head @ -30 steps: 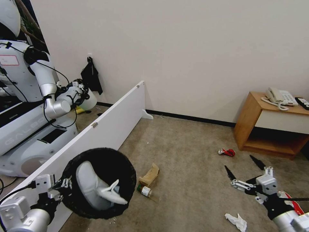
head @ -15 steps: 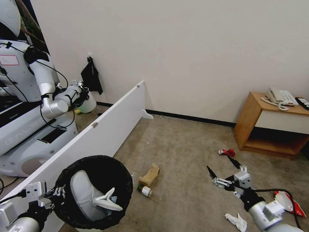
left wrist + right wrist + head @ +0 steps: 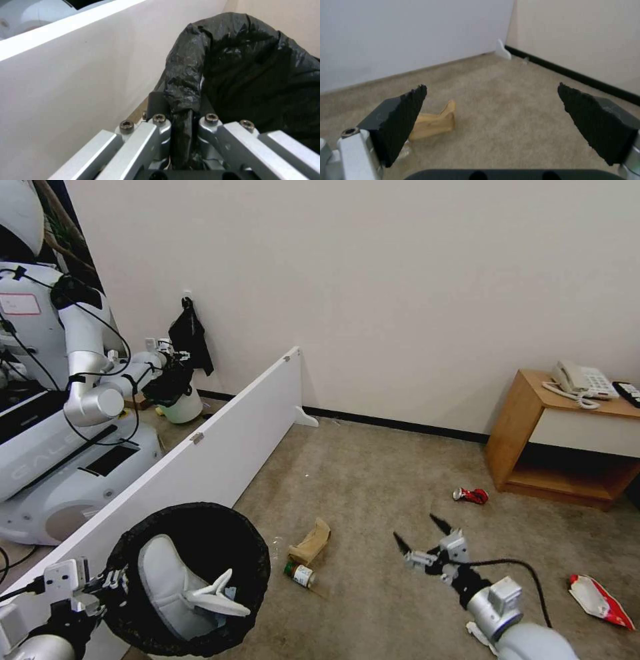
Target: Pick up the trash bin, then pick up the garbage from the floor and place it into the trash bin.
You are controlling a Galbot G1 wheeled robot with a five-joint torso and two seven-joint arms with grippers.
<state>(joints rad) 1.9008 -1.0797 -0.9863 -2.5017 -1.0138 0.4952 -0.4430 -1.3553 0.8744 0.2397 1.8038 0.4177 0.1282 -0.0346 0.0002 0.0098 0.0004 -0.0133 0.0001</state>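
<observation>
1. Trash bin [image 3: 190,580]: round, lined with a black bag [image 3: 253,75] folded over the rim; held off the floor at the robot's lower left, just beside a long white board [image 3: 220,447]. White slippers [image 3: 177,580] lie inside.
2. Left gripper [image 3: 110,583]: pinched on the bin's bagged rim.
3. Right gripper [image 3: 421,537]: black fingers [image 3: 403,120] spread wide, above the carpet [image 3: 373,480], pointing toward the paper bag.
4. Brown paper bag [image 3: 311,542]: on the carpet, near the bin.
5. Green-capped bottle [image 3: 298,573]: lying just beside the paper bag.
6. Crushed red can [image 3: 471,495]: on the carpet near a wooden side table [image 3: 533,440].
7. Red-white snack packet [image 3: 599,601]: on the carpet at far right.
</observation>
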